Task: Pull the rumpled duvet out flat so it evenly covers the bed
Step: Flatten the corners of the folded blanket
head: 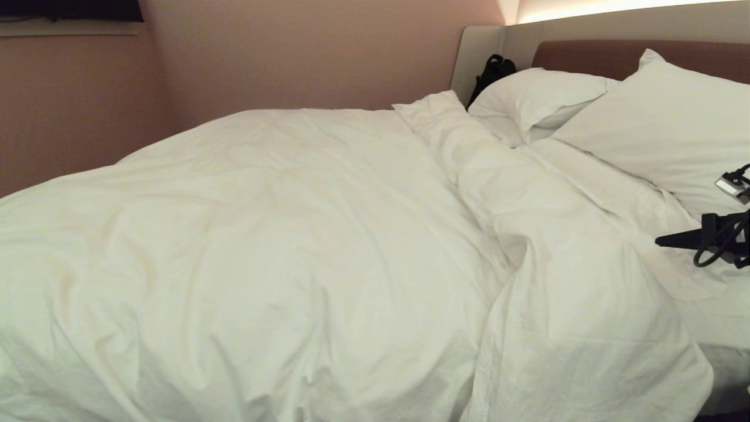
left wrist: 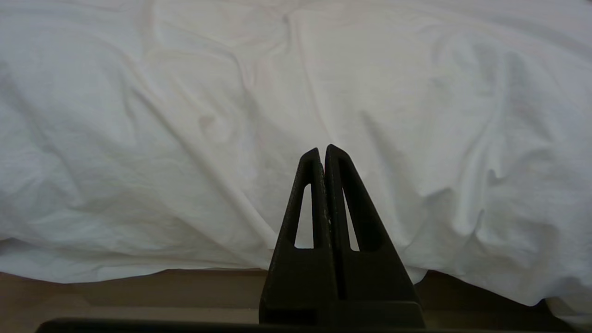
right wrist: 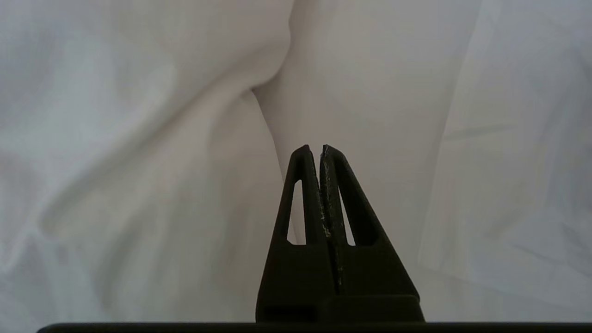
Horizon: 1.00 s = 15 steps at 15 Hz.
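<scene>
Nearest the head camera, from 6 to 9 o'clock, the duvet lay heaped in thick puffy folds, with a long ridge running from 5 o'clock up toward 1 o'clock where its top edge was turned back on itself. The bulk sat on the robot's left half of the bed, leaving a strip of bare sheet near 4 o'clock.

The left gripper was out of the head view; its wrist camera showed both fingers pressed together, holding nothing, parked low before the duvet's hanging near edge. At 3 o'clock in the head view, the right gripper reached in over the folded flap, its tip pointing toward 9 o'clock. In its own wrist view the right gripper's fingers were likewise pressed together, with no cloth between them, poised above a deep crease.

Farther off, at 1 to 2 o'clock, 2 pillows leaned against the headboard, with a dark bag near 1 o'clock.

The step in hand looked like the approach to a first grab: nothing was pinched and the duvet remained rumpled. The next move probably called for spreading the right claw, pinching the turned-back edge and drawing it toward the pillows.
</scene>
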Tool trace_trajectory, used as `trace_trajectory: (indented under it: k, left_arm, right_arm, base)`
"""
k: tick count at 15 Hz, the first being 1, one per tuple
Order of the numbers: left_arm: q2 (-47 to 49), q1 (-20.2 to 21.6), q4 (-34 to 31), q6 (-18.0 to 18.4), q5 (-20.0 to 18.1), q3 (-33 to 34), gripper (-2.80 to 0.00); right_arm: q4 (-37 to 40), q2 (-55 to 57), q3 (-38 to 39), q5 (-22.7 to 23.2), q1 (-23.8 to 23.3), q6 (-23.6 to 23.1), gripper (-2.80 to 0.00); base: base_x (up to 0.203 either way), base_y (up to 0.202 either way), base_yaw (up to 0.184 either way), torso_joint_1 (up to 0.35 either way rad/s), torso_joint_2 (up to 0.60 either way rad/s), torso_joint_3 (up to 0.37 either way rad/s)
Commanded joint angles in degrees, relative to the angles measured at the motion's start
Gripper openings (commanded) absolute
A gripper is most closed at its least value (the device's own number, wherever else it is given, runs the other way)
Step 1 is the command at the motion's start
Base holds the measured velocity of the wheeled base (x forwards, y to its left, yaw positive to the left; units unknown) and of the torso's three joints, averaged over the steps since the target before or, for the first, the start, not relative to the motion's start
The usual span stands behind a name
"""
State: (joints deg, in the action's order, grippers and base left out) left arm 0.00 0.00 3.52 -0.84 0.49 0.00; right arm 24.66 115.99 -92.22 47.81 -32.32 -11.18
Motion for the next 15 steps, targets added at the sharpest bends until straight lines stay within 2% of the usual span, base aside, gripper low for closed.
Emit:
trace_trajectory:
  k: [1,5,9,14,15]
  left_arm:
    - [0.0,0.0,0.1,0.0,0.0,0.0,-2.8]
    - [0.0,0.0,0.1,0.0,0.0,0.0,-2.8]
    - [0.0,0.0,0.0,0.0,0.0,0.0,-2.8]
    - [0.0,0.0,0.0,0.0,0.0,0.0,-2.8]
    - [0.0,0.1,0.0,0.0,0.0,0.0,-2.8]
  right_arm:
    - [0.3,-1.1,1.8,5.5,-0.1,-10.2,-2.8]
    - [0.6,-2.2,3.5,5.8,0.1,-7.9,-2.8]
    - [0.7,-2.7,1.6,7.2,1.0,-1.9,-2.8]
    - [0.1,-1.0,1.4,6.5,1.3,-3.3,-2.8]
    - [0.2,-0.9,1.5,6.6,1.3,-4.4,0.0]
  base:
    - [0.0,0.0,0.0,0.0,0.0,0.0]
    - [0.0,0.0,0.0,0.0,0.0,0.0]
    - [0.0,0.0,0.0,0.0,0.0,0.0]
    - [0.0,0.0,0.0,0.0,0.0,0.0]
    - [0.0,0.0,0.0,0.0,0.0,0.0]
